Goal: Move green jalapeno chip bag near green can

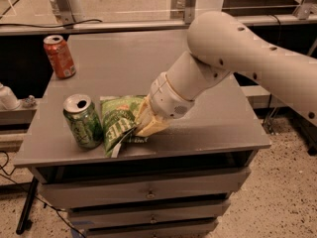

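The green jalapeno chip bag point(118, 123) lies crumpled on the grey table point(208, 128), near the front left edge. Its left side is right next to the green can point(82, 121), which stands upright with its silver top open. My gripper point(147, 124) reaches in from the right at the end of the cream arm point(237, 58). It is low over the table and opening at the right edge of the bag. The gripper hides part of that edge.
An orange-red soda can point(59, 56) stands upright at the back left of the table. Drawers point(148, 195) are below the tabletop. A white object point(7, 97) sits off the table's left side, and metal posts point(63, 1) stand behind the table.
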Motion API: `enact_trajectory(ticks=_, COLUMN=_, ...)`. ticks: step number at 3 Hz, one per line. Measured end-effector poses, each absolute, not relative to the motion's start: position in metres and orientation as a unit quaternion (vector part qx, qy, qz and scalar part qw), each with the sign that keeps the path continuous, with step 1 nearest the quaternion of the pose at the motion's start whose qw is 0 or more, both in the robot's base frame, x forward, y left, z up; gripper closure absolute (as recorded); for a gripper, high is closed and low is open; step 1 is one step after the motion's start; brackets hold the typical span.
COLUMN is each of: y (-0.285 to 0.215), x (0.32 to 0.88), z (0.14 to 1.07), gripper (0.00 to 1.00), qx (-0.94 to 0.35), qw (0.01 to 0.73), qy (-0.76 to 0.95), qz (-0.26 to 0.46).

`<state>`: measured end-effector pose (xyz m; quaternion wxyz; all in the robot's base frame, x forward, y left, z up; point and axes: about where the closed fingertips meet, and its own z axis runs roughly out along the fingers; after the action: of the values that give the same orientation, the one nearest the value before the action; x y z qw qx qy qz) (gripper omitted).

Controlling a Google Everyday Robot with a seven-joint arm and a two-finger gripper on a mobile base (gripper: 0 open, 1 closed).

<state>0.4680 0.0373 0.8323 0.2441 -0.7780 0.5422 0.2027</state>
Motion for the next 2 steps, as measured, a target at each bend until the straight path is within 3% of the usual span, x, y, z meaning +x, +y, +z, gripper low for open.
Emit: enact_trajectory(ticks=2, y=0.0363, x=0.4644, z=0.8327, gripper=0.12, qx=-0.78, qw=0.239, qy=0.543, qz=0.2)
